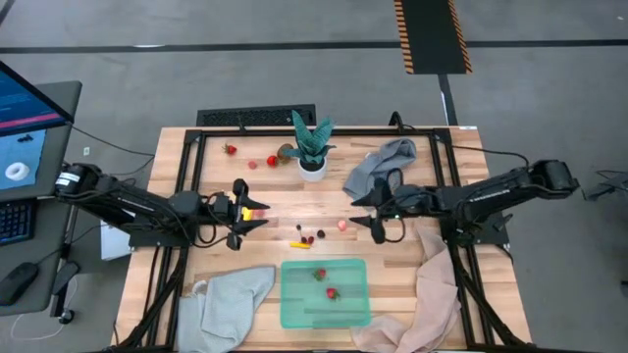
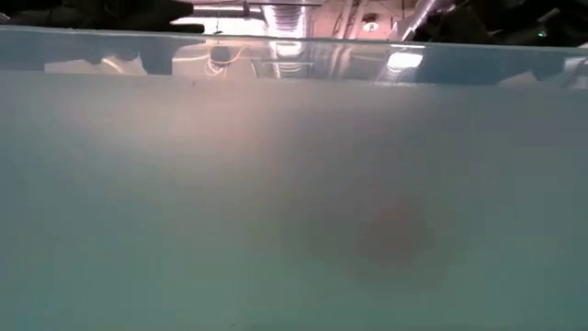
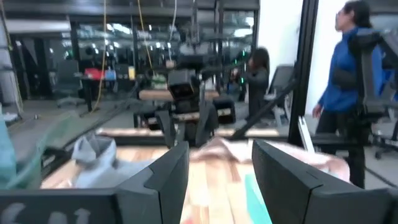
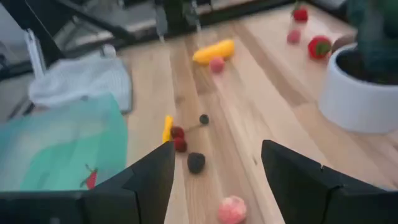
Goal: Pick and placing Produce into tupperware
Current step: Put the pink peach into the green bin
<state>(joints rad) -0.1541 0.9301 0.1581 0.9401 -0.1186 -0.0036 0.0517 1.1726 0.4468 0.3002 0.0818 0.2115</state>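
Starting at the left, our left gripper (image 1: 238,213) hangs over the table with the yellow banana (image 1: 254,205) just beside its tips. Its fingers (image 3: 165,177) stand apart with nothing visible between them, so we judge it waiting; if it swings, it could knock the banana away.

Between the two claws lies the loose produce: a small yellow piece (image 1: 298,244) and the dark berries (image 1: 310,236) sit nearer our right gripper, toward the tupperware (image 1: 325,292). The tupperware lies ahead of that cluster at the near table edge, and two red strawberries (image 1: 326,283) already rest inside.

Our right gripper (image 1: 378,217) hovers with its jaws wide and empty. The pink piece (image 4: 231,210) lies on the wood just in front of it, between the fingertips' line, apart from both. We see two risks here: the round pink piece may roll off if one finger touches first, and a low descent could scrape the table. Beyond the claw stand the potted plant (image 1: 311,147) and a grey cloth (image 1: 381,165); a wide sweep could catch either.
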